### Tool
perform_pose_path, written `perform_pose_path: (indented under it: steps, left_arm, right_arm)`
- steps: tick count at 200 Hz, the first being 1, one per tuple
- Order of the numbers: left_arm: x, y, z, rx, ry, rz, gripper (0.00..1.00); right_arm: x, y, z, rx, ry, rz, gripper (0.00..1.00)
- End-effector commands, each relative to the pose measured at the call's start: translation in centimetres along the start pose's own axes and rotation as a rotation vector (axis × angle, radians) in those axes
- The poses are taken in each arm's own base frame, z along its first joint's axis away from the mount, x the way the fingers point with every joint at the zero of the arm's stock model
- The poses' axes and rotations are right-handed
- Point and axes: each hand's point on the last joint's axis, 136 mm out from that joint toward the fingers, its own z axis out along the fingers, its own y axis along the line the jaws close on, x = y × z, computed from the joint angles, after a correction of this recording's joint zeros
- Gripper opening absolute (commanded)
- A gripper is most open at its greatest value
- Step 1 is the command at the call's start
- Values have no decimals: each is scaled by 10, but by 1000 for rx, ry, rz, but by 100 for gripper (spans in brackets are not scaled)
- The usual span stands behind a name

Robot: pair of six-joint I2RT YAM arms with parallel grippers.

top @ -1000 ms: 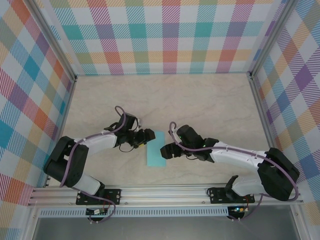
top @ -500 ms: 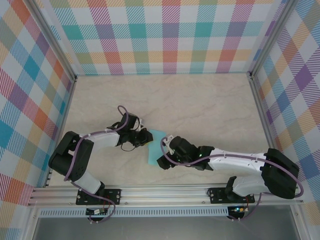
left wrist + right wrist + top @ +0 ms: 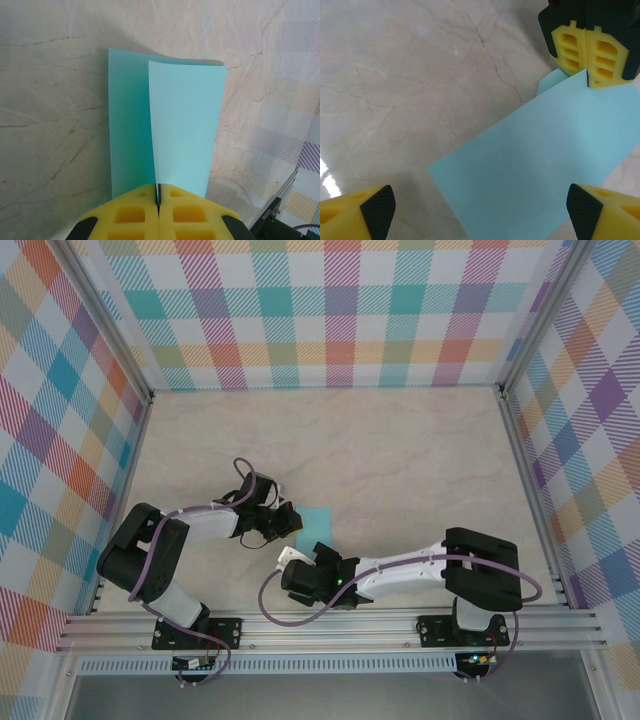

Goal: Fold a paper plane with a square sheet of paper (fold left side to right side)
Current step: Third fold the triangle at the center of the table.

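The square sheet of paper (image 3: 316, 523) is light turquoise and lies on the marble table in front of the arms. One side of it is lifted and stands up as a paler flap (image 3: 185, 125) over the flat part (image 3: 127, 125). My left gripper (image 3: 159, 196) is shut on the near edge of that flap. Its yellow fingers (image 3: 590, 52) pinch the paper's far corner in the right wrist view. My right gripper (image 3: 480, 215) hangs wide open over the sheet (image 3: 530, 165), with nothing between its fingers (image 3: 375, 210). From above, it (image 3: 308, 558) sits at the paper's near end. A paper plane is out of view.
Plaid walls (image 3: 340, 310) close the table at the back and both sides, and one shows low on the right in the left wrist view (image 3: 300, 150). A metal rail (image 3: 330, 625) runs along the near edge. The right arm (image 3: 420, 565) stretches left across the front.
The left gripper closed on the paper's edge. The right arm swung left and nearer, its jaws opening wider, and now covers the sheet's near end.
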Motion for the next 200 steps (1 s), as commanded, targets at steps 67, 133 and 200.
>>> perform_pose_path:
  steps: [67,133,200]
  left_arm:
    - [-1,5,1,-5,-5,-16,2]
    - [-2,7,0,-21,-8,-10,1]
    - [-4,6,-8,-51,-18,24,15]
  right_arm:
    - [-14,-8,7,131,2,-141,80]
    - [-18,-13,-3,127,-14,-131,33]
    - [-1,-5,-1,46,10,-96,0]
